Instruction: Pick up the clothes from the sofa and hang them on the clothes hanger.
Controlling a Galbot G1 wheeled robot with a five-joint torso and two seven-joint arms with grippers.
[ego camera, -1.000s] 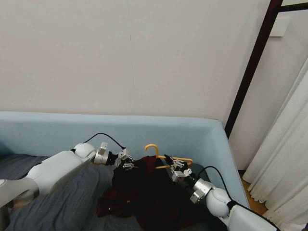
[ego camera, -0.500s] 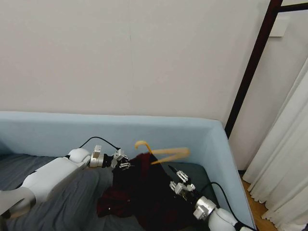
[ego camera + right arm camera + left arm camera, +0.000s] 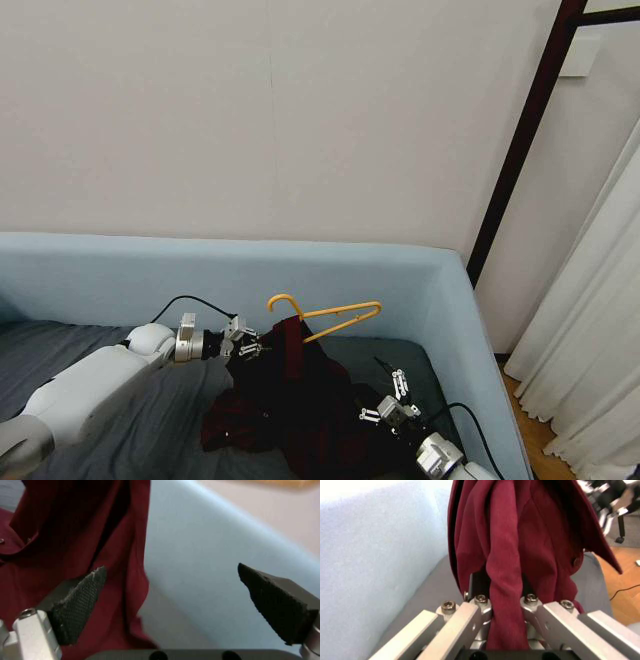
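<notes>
The left gripper (image 3: 246,347) is pinching a fold of the dark red garment (image 3: 290,395). Its fingers (image 3: 462,620) are pressing tight on the cloth, and the fabric is running up and away from between their tips. Just beyond and above this gripper, an orange hanger (image 3: 330,315) is sitting tilted in the top of the garment. Its hook is rising nearest the gripper and its bare arm is slanting upward, away toward the right gripper's side. Below the left gripper, the rest of the garment is spilling down in a heap onto the grey seat cushion (image 3: 60,345), in front of the pale blue backrest (image 3: 120,275). The right gripper (image 3: 390,405) is hovering low beside the heap, on the side opposite the left gripper and apart from the hanger. Its black pads (image 3: 80,600) are standing wide apart with nothing between them. The red cloth is lying just off one pad, and the backrest is showing ahead through the gap.
</notes>
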